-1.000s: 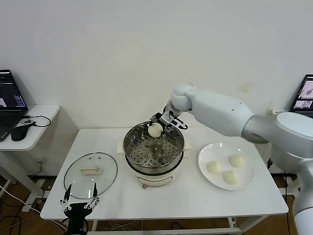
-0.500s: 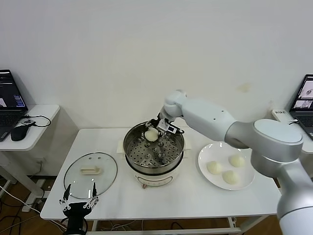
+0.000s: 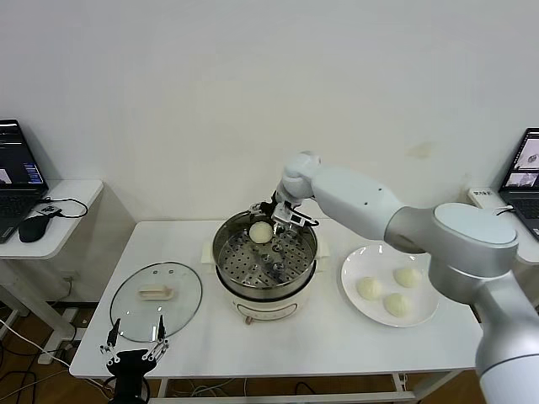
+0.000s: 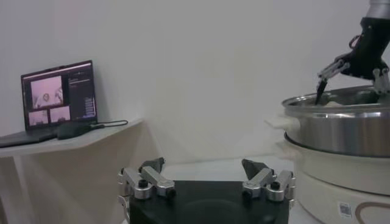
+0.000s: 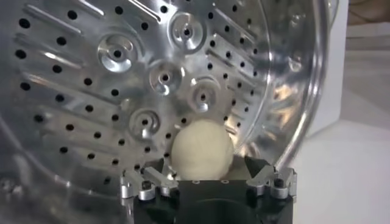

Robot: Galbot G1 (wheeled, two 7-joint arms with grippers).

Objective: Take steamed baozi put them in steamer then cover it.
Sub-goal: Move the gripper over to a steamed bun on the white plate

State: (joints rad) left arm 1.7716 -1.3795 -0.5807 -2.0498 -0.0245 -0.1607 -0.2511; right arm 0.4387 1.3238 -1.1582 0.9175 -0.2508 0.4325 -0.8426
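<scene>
The steamer (image 3: 253, 308) stands mid-table, its perforated tray (image 5: 122, 79) bare except for one baozi (image 3: 260, 231) lying at its far side. My right gripper (image 3: 281, 221) hangs just behind that bun, inside the rim. It is open, with the fingers apart on either side of the baozi (image 5: 201, 149) and not pressing it. Three more baozi (image 3: 369, 288) lie on a white plate (image 3: 349, 273) to the right. The glass cover (image 3: 135, 307) lies flat on the table to the left. My left gripper (image 3: 136, 328) is parked open at the front left edge, near the cover.
A side table (image 3: 59, 227) at far left carries a laptop (image 3: 17, 181) and a mouse (image 3: 35, 227). Another laptop (image 3: 524, 164) stands at far right. The steamer's steel wall (image 4: 341, 122) rises close to my right gripper.
My right gripper has opened. It has let go of the baozi, which now rests on the tray. The left arm has not moved.
</scene>
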